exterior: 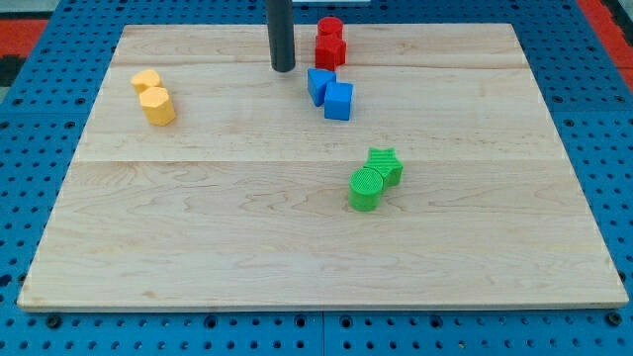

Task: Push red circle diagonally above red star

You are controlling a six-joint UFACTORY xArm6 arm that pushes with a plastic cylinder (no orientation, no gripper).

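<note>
Wooden table [297, 227] seen whole, dark rod cut off at the view's top, no gripper fitted so its state cannot be told, my tip [284, 69] set left of the touching red circle [329, 29] and red star [329, 49], their shapes hardly told apart.

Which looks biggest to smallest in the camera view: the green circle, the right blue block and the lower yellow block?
1. Green circle, largest, though it sits nearest the view's bottom, which may flatter it.
2. Lower yellow block and right blue block look about alike; I won't rank them.
</note>
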